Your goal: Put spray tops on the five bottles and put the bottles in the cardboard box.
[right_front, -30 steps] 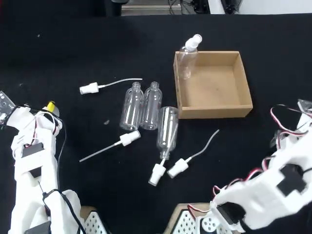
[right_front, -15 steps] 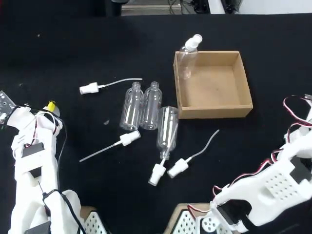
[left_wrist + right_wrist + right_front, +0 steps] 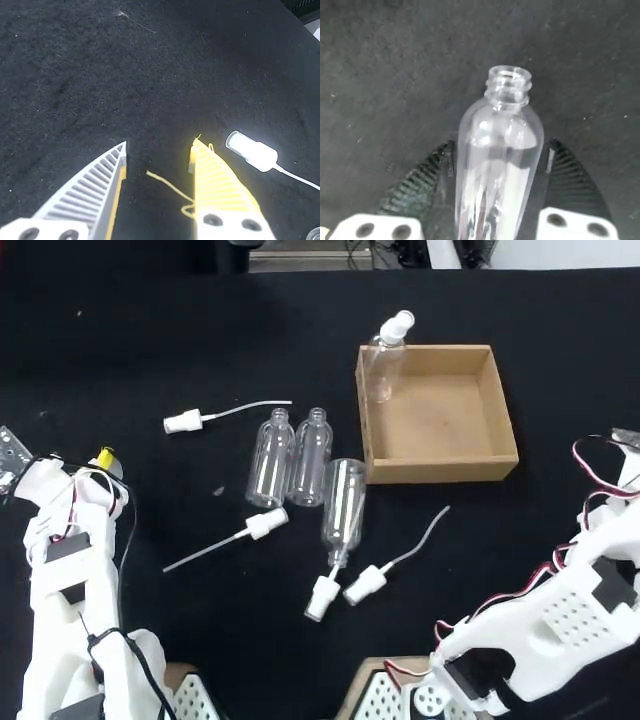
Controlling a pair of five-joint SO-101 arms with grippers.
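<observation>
Right hand [image 3: 500, 144], open around an uncapped bottle [image 3: 499, 120], has swung round, well apart from the cardboard box [image 3: 440, 470]; a spray top [image 3: 365, 586] comes next. Left hand [image 3: 159, 145] stands spread.

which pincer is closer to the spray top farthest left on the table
Left. The left pincer sits open just short of that spray top; the right pincer is at the opposite side of the table, open around a bottle.
</observation>
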